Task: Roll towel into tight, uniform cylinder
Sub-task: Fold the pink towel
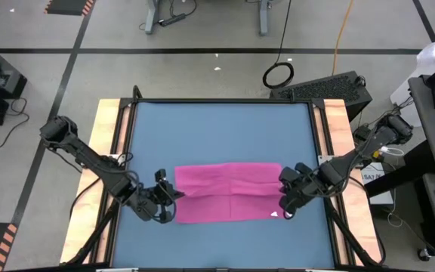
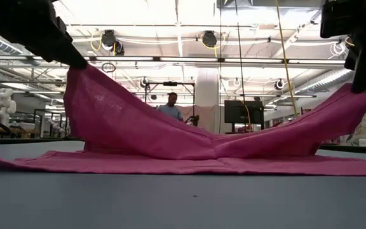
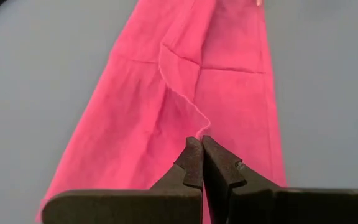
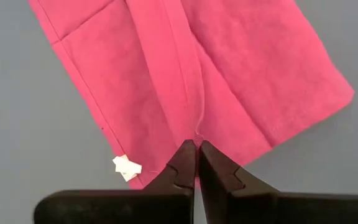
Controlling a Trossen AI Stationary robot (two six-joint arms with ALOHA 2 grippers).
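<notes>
Both pincers are pinched shut on cloth, one at each short end of the towel (image 1: pixel 229 193). Your left pincer (image 1: pixel 171 198) has the edge at its end; in the left wrist view the hem runs straight up out of the closed tips (image 3: pixel 199 163) and wanders off across the pink. Your right pincer (image 1: pixel 287 198) does the same at the opposite end, hem caught between its tips (image 4: pixel 196 163).

From the low view, each grip lifts a corner clear of the desk (image 2: pixel 183 197): the cloth rises in a peak under the left pincer (image 2: pixel 75 62) and another under the right pincer (image 2: pixel 361 83), sagging between them to where it meets the flat layer below. So one long edge is up and leaning over the other part of the towel, which lies flat on the blue.

My reading: you are holding both ends at once so the fold line stays straight and the layers stack evenly, a narrower strip to roll from. No cylinder yet.

The white tag (image 4: pixel 127 166) sits on the desk just beside your right pincer, at a low corner that is not held.

A person (image 2: pixel 171 107) stands far beyond the desk, well apart from the arms.

Watch the sag in the middle; uneven tension could wrinkle the fold.
</notes>
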